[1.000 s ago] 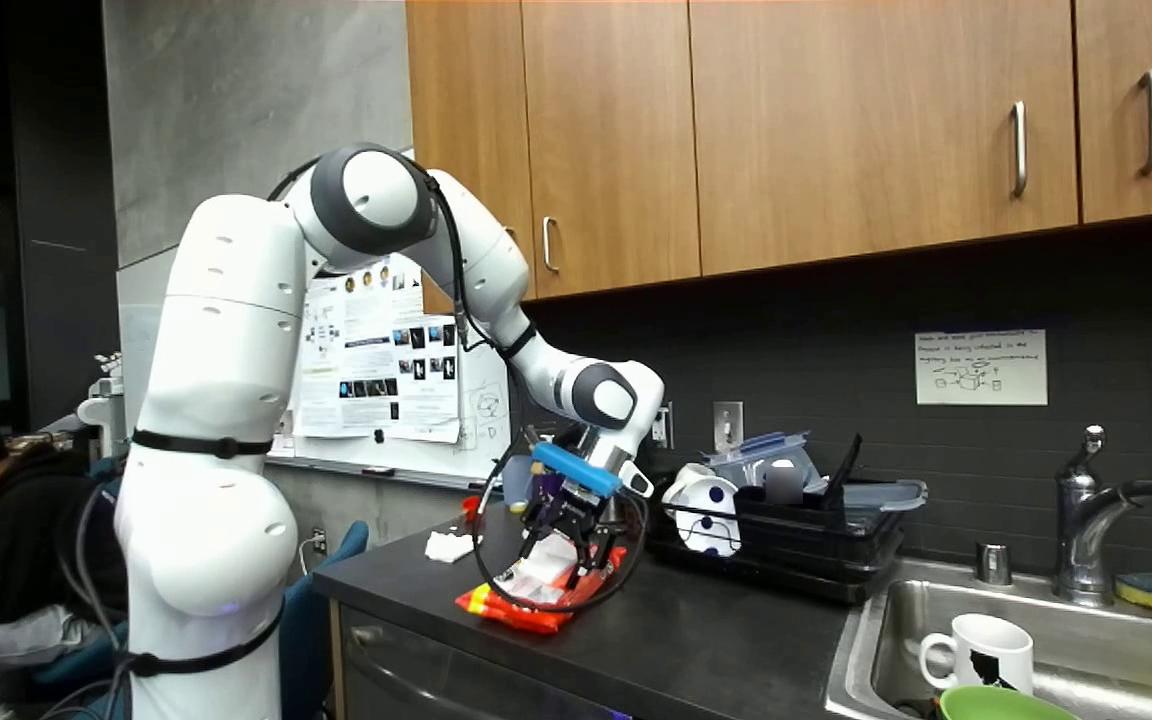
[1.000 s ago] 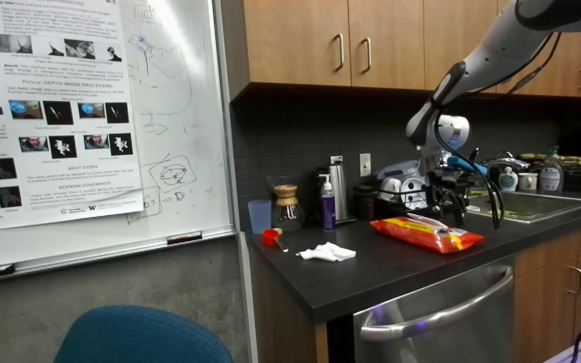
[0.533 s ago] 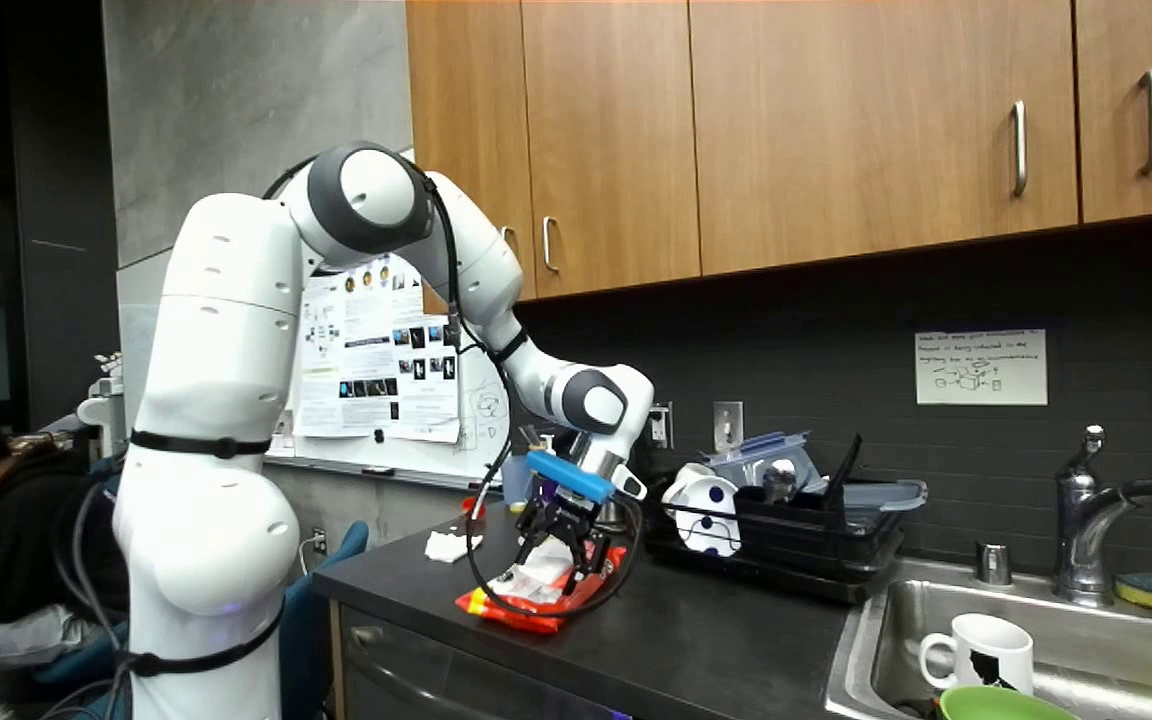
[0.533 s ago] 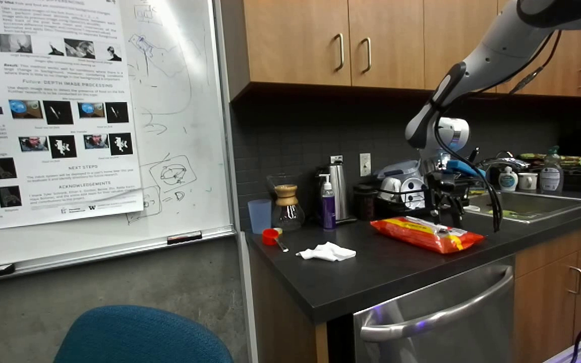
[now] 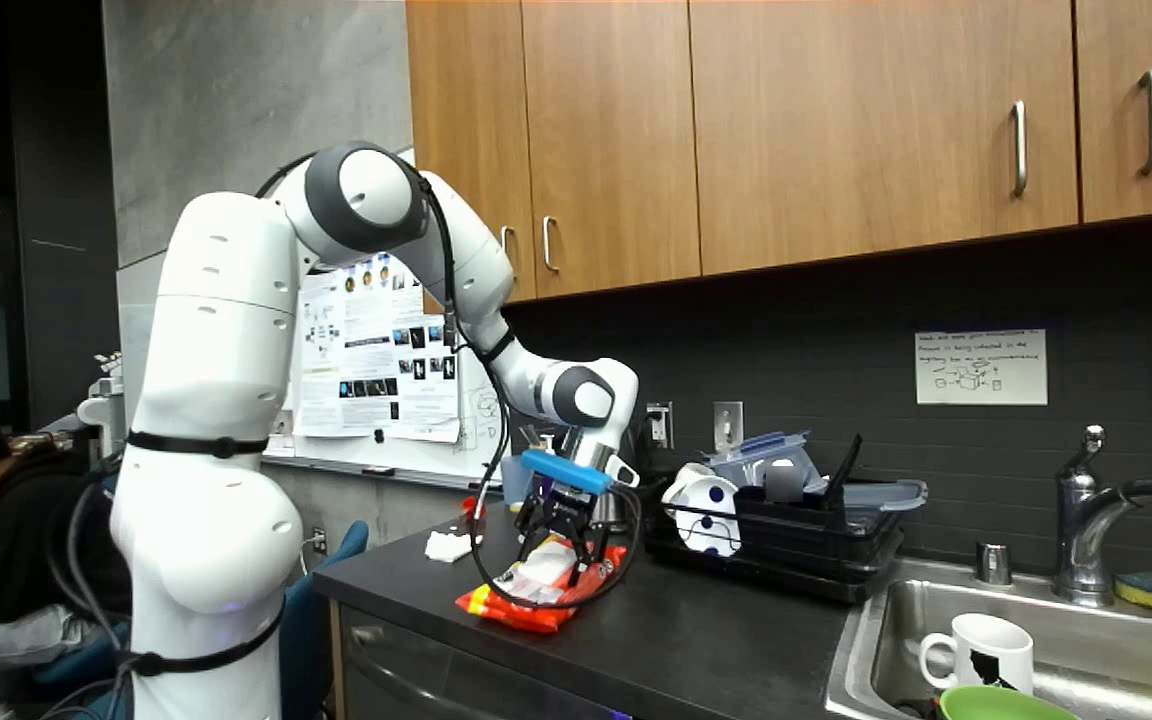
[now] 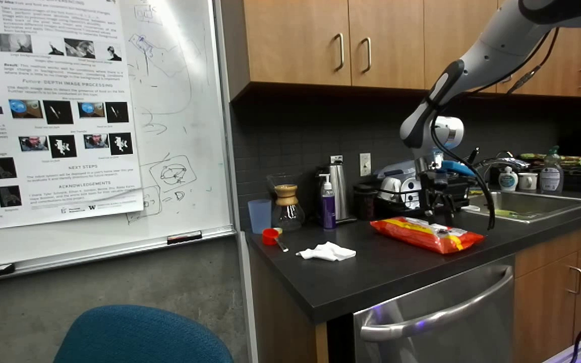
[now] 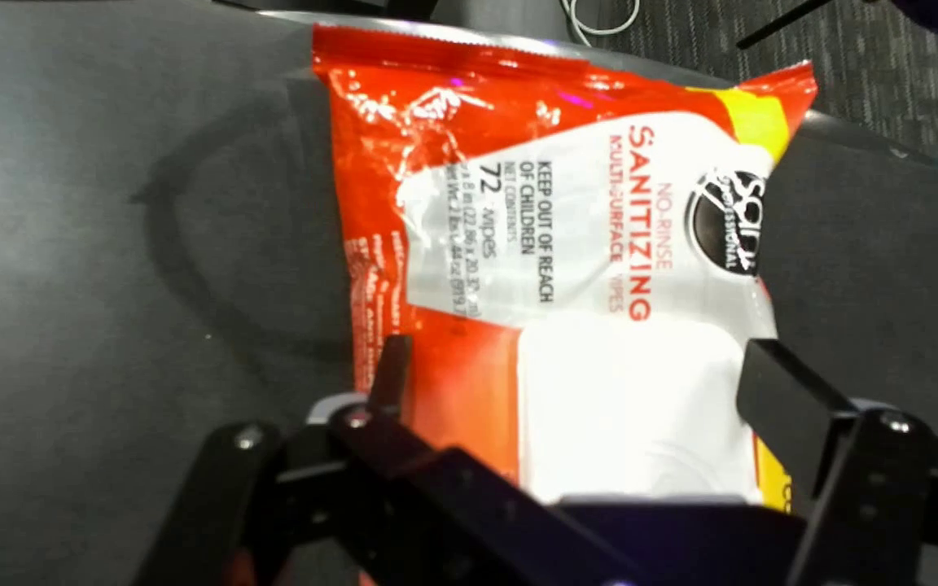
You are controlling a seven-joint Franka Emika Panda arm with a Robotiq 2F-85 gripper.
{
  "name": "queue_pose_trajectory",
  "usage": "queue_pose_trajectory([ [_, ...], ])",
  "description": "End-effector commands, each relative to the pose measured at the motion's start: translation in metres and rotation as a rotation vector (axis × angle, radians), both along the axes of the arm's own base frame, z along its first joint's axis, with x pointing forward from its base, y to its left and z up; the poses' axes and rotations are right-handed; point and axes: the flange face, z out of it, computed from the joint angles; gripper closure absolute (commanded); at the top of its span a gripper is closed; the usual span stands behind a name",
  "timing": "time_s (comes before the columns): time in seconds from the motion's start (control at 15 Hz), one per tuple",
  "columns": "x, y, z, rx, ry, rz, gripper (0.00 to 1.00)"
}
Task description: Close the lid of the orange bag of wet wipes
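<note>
The orange bag of wet wipes [image 6: 411, 235] lies flat on the dark counter in both exterior views and fills the middle of the wrist view [image 7: 469, 98]. Its white lid [image 7: 624, 399] lies down on the packet's top face; its lower edge is hidden behind the gripper body. My gripper [image 7: 575, 366] is open and empty. Its fingers stand apart, one over the orange part of the packet and one by the lid's right edge. In an exterior view the gripper [image 6: 439, 218] hangs just above the packet; whether the fingertips touch it I cannot tell.
A black dish rack [image 5: 776, 545] stands behind and beside the arm, with the sink [image 5: 896, 650] past it. A crumpled white tissue [image 6: 327, 251], red scoop [image 6: 270, 237] and purple bottle [image 6: 328, 209] share the counter. The counter's front edge runs close to the packet.
One second ago the whitish lid stood raised from the packet; now it lies flat. My gripper has moved a little left in both exterior views, with fingers still apart. The packet has stayed put.
</note>
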Motion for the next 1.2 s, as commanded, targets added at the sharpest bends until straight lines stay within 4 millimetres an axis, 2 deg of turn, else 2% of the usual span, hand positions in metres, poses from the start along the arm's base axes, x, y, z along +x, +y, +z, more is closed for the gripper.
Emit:
queue_pose_trajectory([
  [0.0, -0.002, 0.016, 0.003, -0.025, -0.019, 0.036, 0.0],
  [0.53, 0.001, 0.034, 0.002, -0.029, -0.034, 0.081, 0.0],
  [1.13, 0.004, 0.039, 0.011, -0.064, -0.102, 0.125, 0.0],
])
